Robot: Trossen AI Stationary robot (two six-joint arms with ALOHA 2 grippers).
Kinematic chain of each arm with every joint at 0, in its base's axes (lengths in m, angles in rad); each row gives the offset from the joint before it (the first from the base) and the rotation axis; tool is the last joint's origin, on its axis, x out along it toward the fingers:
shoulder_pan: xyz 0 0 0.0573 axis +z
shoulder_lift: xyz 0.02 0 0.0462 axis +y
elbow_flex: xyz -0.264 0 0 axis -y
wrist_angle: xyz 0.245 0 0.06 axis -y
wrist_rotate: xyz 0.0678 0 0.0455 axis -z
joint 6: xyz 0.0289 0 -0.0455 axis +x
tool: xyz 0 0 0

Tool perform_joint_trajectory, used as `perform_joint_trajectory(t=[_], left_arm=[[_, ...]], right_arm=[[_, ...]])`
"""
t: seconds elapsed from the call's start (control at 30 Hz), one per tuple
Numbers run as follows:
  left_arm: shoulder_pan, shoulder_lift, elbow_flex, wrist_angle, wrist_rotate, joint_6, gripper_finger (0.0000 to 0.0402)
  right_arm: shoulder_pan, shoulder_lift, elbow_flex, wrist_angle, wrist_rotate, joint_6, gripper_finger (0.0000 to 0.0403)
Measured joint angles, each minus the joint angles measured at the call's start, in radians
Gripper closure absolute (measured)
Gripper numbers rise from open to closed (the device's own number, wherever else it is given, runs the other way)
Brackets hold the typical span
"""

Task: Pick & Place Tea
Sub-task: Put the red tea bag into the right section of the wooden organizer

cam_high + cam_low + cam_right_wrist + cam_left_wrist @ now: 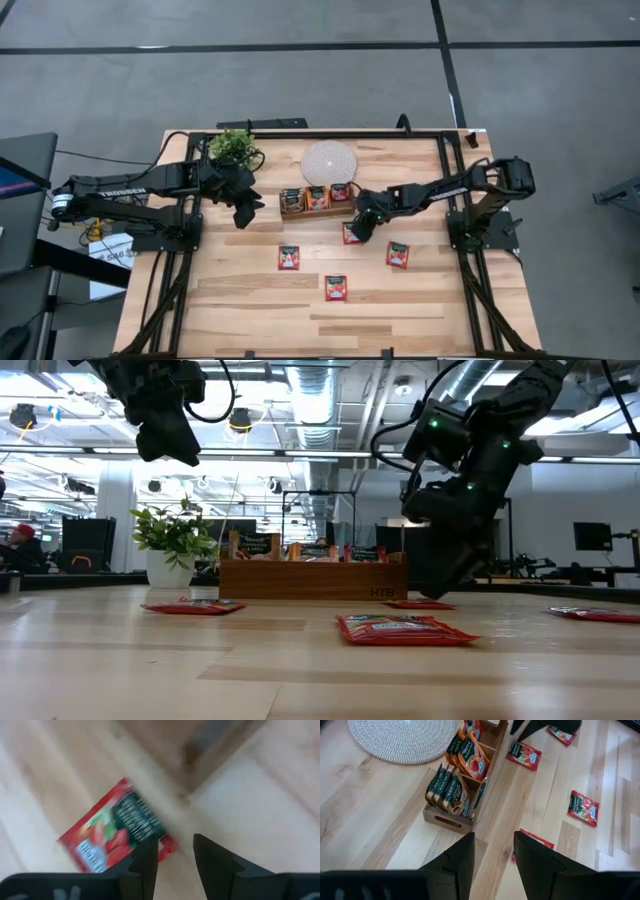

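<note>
Both arms matte black, jointed; white lettering along left arm (120, 186). Right arm (470, 450) shows small green lights. Black cables loop overhead.

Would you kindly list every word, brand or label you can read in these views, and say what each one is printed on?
"TROSSEN": white lettering along the left arm, faint in the high view.
"HTB": seemingly stamped on the wooden tray front, low view; uncertain.
Printing on the tea sachets in the tray: too small to read.
Printing on the red sachet under the right gripper: blurred, unreadable.
</note>
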Motion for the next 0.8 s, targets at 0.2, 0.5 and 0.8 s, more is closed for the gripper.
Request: perform_joint_trajectory(t=[0.2, 0.5, 0.8], left_arm=[[0.0, 0.0, 0.0, 0.001, 0.0, 0.0, 0.0273], [0.0, 0.0, 0.0, 0.001, 0.0, 0.0, 0.0273], [0.0, 0.0, 0.0, 0.001, 0.0, 0.0, 0.0273]], right_arm=[[0.051, 0.0, 0.0, 0.0, 0.006, -0.032, 0.0286], [0.095, -0.002, 0.0, 0.0, 0.03, -0.037, 0.029], [0.099, -0.002, 0.099, -0.09, 0.025, -0.08, 0.0309]])
